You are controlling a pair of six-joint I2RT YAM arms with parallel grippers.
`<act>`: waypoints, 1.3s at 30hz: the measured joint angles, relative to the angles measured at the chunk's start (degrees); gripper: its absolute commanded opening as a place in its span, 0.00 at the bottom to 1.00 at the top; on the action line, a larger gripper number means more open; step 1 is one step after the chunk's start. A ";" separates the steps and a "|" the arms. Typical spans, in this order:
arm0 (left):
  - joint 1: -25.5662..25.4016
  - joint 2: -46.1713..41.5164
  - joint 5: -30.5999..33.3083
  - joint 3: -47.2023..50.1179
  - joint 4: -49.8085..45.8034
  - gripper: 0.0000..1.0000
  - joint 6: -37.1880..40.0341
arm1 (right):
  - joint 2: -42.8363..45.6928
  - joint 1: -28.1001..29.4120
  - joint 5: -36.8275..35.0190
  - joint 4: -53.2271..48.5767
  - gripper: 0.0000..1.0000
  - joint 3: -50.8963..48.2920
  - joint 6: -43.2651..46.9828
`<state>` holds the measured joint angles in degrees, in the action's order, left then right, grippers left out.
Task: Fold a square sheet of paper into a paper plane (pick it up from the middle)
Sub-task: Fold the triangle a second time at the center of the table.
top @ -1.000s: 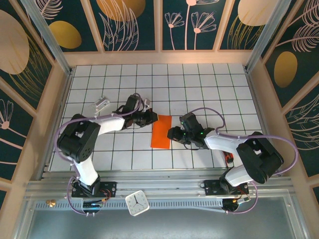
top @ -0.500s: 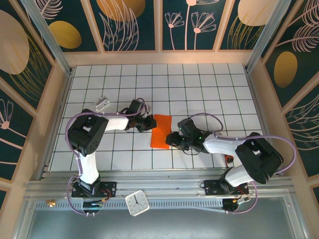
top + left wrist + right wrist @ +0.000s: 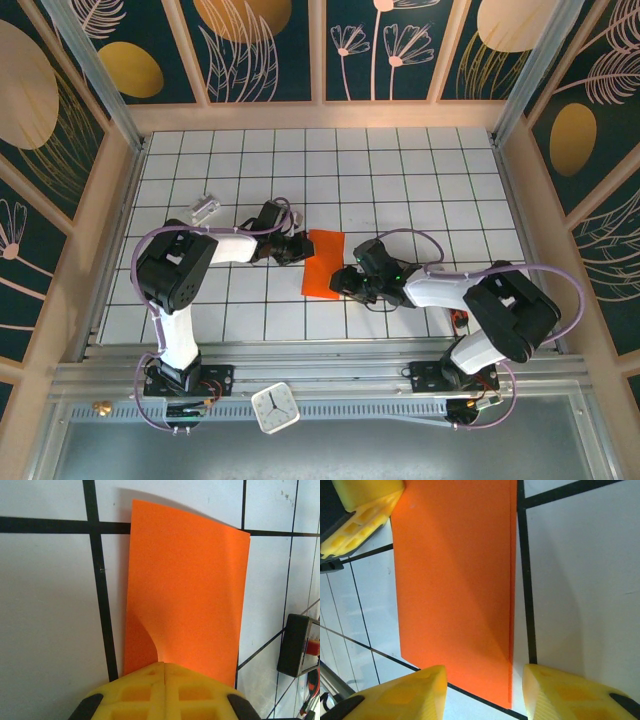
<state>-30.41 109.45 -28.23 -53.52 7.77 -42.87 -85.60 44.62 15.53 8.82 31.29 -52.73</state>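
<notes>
The left gripper [image 3: 163,670] has its yellow fingers pressed together, tips on the orange sheet of paper [image 3: 185,585] near one long edge. A small curl lifts the paper right at the tips. The left wrist view does not show whether any paper is caught between them.

The right gripper [image 3: 484,674] stands with its fingers apart. One is on either side of a corner of the sheet, low over the tile. Along the sheet's long side at 3 o'clock in that view, two layers of paper lie almost edge on edge. A yellow finger of the left gripper sits at the sheet's long edge at 11 o'clock.

From above, the sheet is a narrow rectangle lying flat near the middle of the white gridded table [image 3: 400,170], its long sides running roughly 12 to 6. The left gripper meets it at 10 o'clock and the right gripper at 4 o'clock. The left arm [image 3: 225,245] reaches in from 9 o'clock and the right arm [image 3: 440,288] from 4 o'clock.

A small black tray [image 3: 297,645] sits just beyond the sheet at 4 o'clock in the left wrist view. A silvery block [image 3: 203,207] lies well apart from the sheet at 10 o'clock. A small clock [image 3: 274,408] rests on the rail at 6 o'clock.
</notes>
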 measured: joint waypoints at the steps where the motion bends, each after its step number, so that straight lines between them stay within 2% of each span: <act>1: 0.00 0.00 0.00 0.02 0.00 0.00 0.02 | -0.28 0.00 0.22 0.39 0.45 0.09 -0.11; 15: 0.07 -0.02 -0.24 0.44 0.85 0.00 0.04 | -2.64 0.02 2.56 5.95 0.44 0.26 -0.66; 34: 0.07 -0.02 -0.26 0.50 1.01 0.00 0.26 | -0.26 -0.28 2.34 2.73 0.42 1.25 -0.17; 39: 0.07 -0.04 -0.26 0.50 1.01 0.00 0.26 | -0.55 -0.48 2.34 2.80 0.38 1.40 -0.37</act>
<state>-30.35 109.40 -28.49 -53.01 8.78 -42.61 -86.15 44.14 17.87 11.62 32.69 -53.10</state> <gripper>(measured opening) 0.056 0.399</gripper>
